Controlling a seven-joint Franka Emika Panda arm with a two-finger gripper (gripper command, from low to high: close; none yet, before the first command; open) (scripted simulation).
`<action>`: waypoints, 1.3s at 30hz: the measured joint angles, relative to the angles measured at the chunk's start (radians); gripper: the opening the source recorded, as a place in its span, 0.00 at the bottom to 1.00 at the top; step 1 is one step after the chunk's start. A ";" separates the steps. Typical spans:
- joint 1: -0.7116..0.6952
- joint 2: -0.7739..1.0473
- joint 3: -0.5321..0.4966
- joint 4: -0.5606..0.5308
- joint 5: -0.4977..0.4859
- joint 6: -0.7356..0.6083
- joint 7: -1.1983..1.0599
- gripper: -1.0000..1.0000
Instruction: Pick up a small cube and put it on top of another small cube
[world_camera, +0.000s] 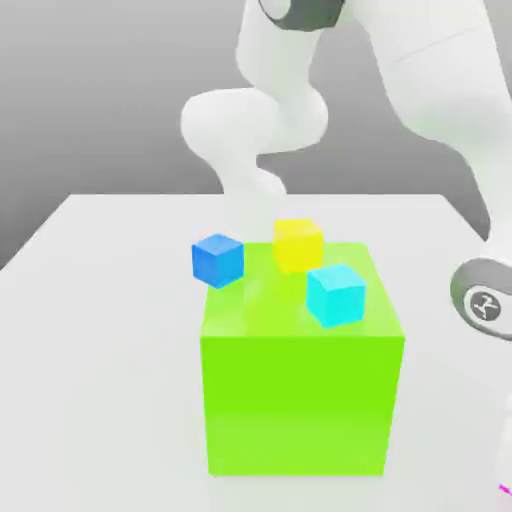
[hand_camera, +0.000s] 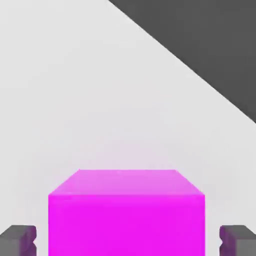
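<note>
Between the two dark fingers (hand_camera: 19, 240), seen from the hand view, sits the small magenta cube (hand_camera: 127, 212), resting on the pale bench (hand_camera: 100, 100). One finger shows at each side of the cube, each standing a little apart from its side faces, so the gripper (hand_camera: 128, 241) is spread wider than the cube and grips nothing. A faint pink glow lies on the bench just beyond the cube's far edge.

From the exterior view, the big green cube (world_camera: 300, 400) stands on the bench (world_camera: 100, 330) near its middle. A yellow cube (world_camera: 297, 243) sits at the green cube's far top edge, a cyan cube (world_camera: 336, 293) rests on its top towards the exterior view's right, and a blue cube (world_camera: 218, 259) shows at its far corner towards the exterior view's left; whether the blue one rests on the green cube or behind it cannot be told. The white arm (world_camera: 430, 70) curves over from behind the green cube and drops out of sight at the exterior view's right. A sliver of magenta shows at the lower right corner there.
</note>
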 joint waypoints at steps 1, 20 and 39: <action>0.000 0.000 0.000 0.000 0.000 0.000 0.000 0.00; -0.224 -0.524 -0.108 -0.206 0.165 -0.305 0.089 0.00; -0.411 -1.212 -0.275 -0.500 0.247 -0.684 0.102 0.00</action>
